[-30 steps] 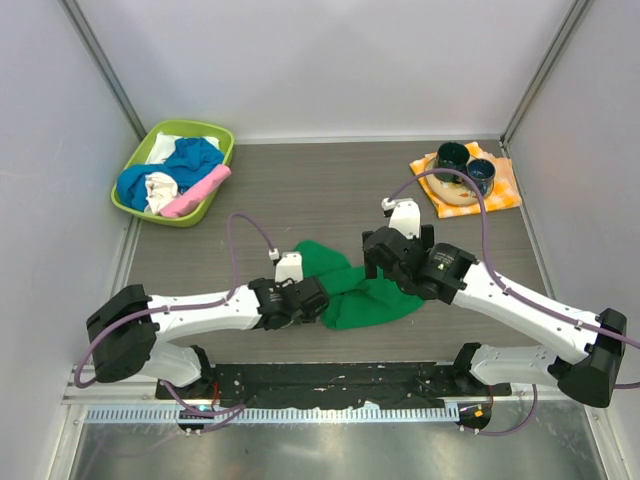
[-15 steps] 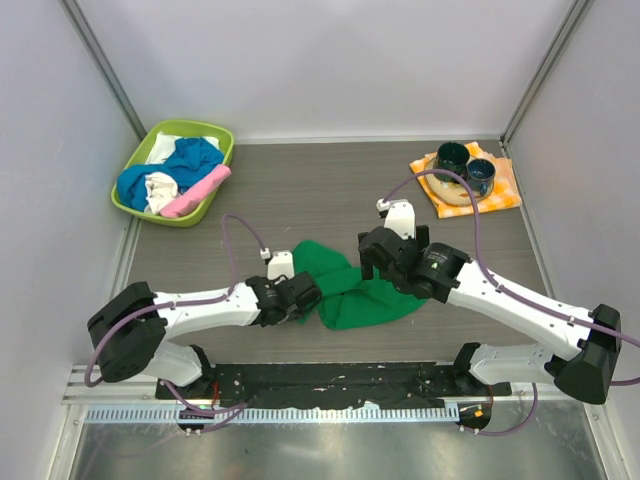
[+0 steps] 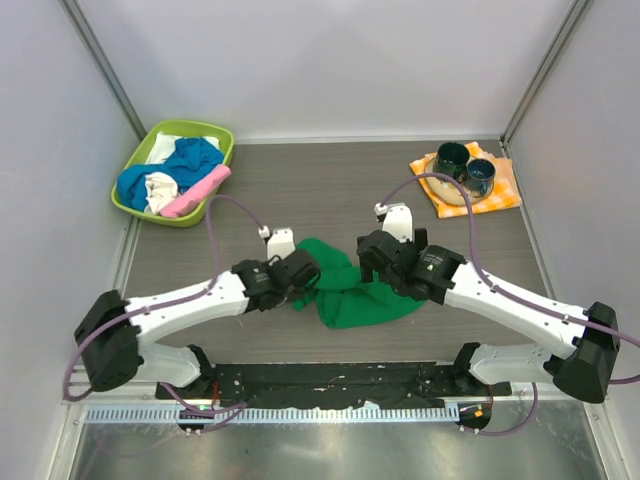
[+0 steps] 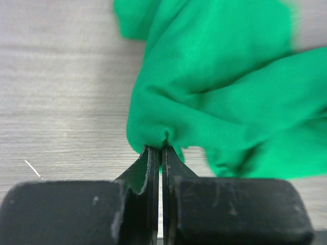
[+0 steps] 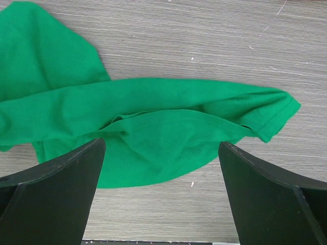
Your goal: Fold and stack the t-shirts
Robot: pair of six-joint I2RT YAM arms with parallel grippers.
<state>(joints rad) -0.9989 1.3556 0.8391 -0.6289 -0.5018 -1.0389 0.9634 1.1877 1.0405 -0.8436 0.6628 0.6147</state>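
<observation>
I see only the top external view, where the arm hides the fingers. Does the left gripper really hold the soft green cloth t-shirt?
Observer: Yes. Its wrist view shows the left gripper shut on a bunched fold of the soft green cloth t-shirt.
Operator: And the right gripper?
Observer: It is open wide; the shirt lies under it, not pinched.
Operator: Any sleeve visible?
Observer: A hemmed sleeve end lies at the right of its wrist view.

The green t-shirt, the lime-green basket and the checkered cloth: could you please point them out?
green t-shirt (image 3: 360, 300), top external view, middle of the bunched cloth.
lime-green basket (image 3: 224, 140), top external view, far right corner of its wall.
checkered cloth (image 3: 505, 190), top external view, bare right edge.
</observation>
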